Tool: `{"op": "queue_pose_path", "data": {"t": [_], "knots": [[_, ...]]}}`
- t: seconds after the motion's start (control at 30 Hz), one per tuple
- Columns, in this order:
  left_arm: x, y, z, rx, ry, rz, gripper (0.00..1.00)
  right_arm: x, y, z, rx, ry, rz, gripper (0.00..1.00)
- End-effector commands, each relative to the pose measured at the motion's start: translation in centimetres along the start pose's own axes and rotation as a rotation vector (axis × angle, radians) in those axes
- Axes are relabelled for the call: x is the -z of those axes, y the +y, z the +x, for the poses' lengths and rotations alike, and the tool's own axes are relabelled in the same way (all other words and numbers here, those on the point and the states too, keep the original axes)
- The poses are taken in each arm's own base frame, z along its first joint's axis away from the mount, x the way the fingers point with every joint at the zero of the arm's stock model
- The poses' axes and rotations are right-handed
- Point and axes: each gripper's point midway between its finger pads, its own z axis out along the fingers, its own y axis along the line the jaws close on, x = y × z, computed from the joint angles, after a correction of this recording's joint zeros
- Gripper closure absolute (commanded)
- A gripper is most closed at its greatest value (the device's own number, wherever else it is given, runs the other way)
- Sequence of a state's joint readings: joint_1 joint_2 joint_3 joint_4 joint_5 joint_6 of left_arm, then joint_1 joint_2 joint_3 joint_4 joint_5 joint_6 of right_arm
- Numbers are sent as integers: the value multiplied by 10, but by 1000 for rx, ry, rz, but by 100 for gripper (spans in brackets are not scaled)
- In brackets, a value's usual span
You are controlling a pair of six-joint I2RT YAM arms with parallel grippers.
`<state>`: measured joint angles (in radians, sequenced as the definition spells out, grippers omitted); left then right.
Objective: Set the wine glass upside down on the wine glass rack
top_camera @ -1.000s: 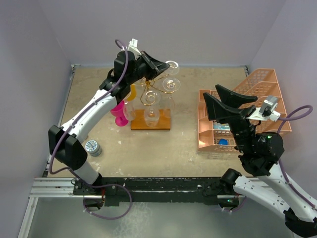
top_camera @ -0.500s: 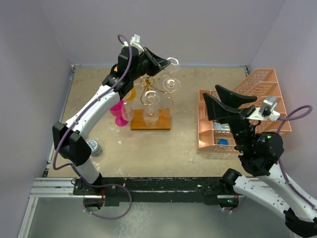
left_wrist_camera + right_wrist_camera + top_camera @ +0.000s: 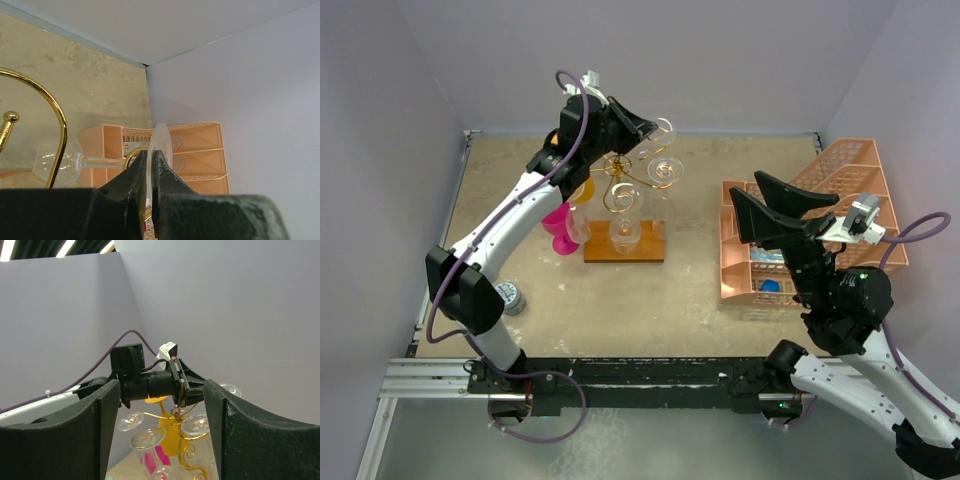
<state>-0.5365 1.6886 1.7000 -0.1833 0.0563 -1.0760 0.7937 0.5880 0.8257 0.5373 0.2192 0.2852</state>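
While the left tool (image 3: 150, 161) is clamped on the thin foot disc of the clear stemmed wine glass (image 3: 72, 160), its two black fingers (image 3: 131, 176) sit nearly together, with only the glass edge between them. Top view puts this tool (image 3: 648, 127) high over the far right side of the rack.

Glass is inverted, foot up at tool height and bowl below. Its stem runs just beside a gold curl of the gold wire wine glass rack (image 3: 618, 185), at the far right scroll arm. Can't tell whether the foot actually bears on the wire.

The rack stands on a flat brown wooden base (image 3: 625, 250) near desk centre, toward the back. More clear glasses (image 3: 626, 232) sit in among its arms.

A magenta plastic goblet-shaped cup (image 3: 560, 228) stands just left of the base. A yellow-orange piece (image 3: 588, 187) behind it is partly hidden by the arm, so can't tell what it is. A small round silver tin (image 3: 506, 296) is near the left edge, well apart from the rack.

On the right of the sandy-brown desk (image 3: 700, 290) is a salmon-pink plastic tiered tray organizer (image 3: 840, 170), with a small blue item (image 3: 770, 285) in a front lower compartment.

Right tool (image 3: 747, 185) hovers over the organizer's left side, spread wide and holding nothing. Its wrist view frames the left arm and rack between its fingers (image 3: 102, 440).
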Motion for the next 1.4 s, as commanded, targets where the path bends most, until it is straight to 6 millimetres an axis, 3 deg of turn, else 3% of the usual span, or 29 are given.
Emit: {"op": "queue_pose_path", "data": {"t": [0.0,0.33,0.83,1.03,1.2,1.37], "knots": [[26,-35,-30,-38,-96,71,100,0,1,-14,-23,-55,4,31],[34,-36,-34,-47,-109,62,99,-1,1,-11,-21,-48,2,31],[44,-12,-42,-139,-111,-35,71,0,1,-14,-25,-54,6,30],[57,-21,-52,-189,-113,-25,65,-1,1,-11,-29,-47,3,29],[78,-39,-69,-255,-145,-4,63,-2,5,-10,-59,-36,-8,29],[131,-36,-110,-396,-338,-115,62,-3,7,-8,-74,-27,-13,29]]}}
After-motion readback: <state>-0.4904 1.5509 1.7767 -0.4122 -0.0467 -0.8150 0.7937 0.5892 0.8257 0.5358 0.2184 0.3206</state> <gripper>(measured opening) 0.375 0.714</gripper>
